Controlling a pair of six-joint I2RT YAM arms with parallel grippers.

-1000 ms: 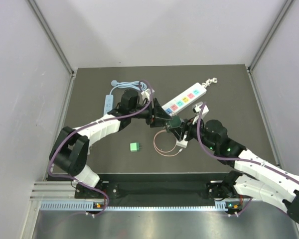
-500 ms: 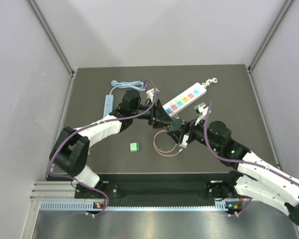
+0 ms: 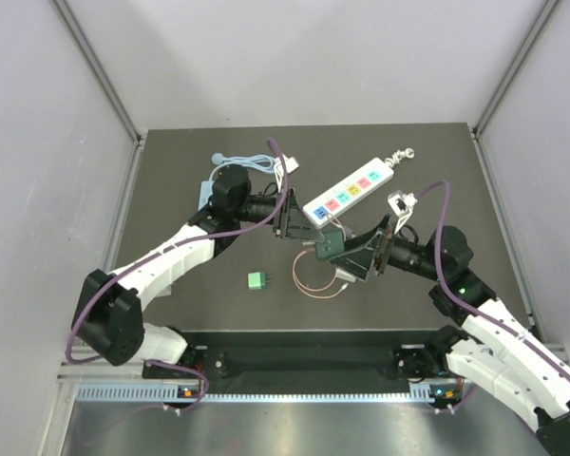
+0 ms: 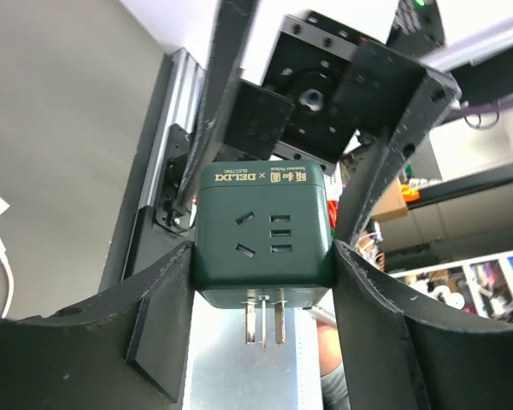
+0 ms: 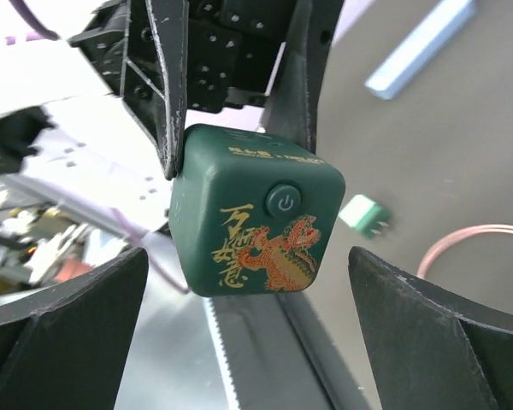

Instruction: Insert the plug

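Note:
The plug (image 4: pixel 263 231) is a dark green cube adapter with three metal prongs (image 4: pixel 265 320) sticking out of its near face. My left gripper (image 4: pixel 263 256) is shut on its two sides and holds it above the table. In the top view the plug (image 3: pixel 329 245) hangs mid-table between both grippers. The right wrist view shows its dragon-printed face (image 5: pixel 252 222) with a power button. My right gripper (image 5: pixel 248 265) stands wide open around it, with clear gaps on both sides. The white power strip (image 3: pixel 351 190) with coloured sockets lies behind.
A light blue strip (image 3: pixel 206 195) with its cable lies at the back left. A small light green plug (image 3: pixel 257 280) and a pink cable loop (image 3: pixel 318 277) lie on the dark mat in front. Walls close in both sides.
My right gripper has opened wide and let go of the green plug. The left gripper keeps its hold on the plug.

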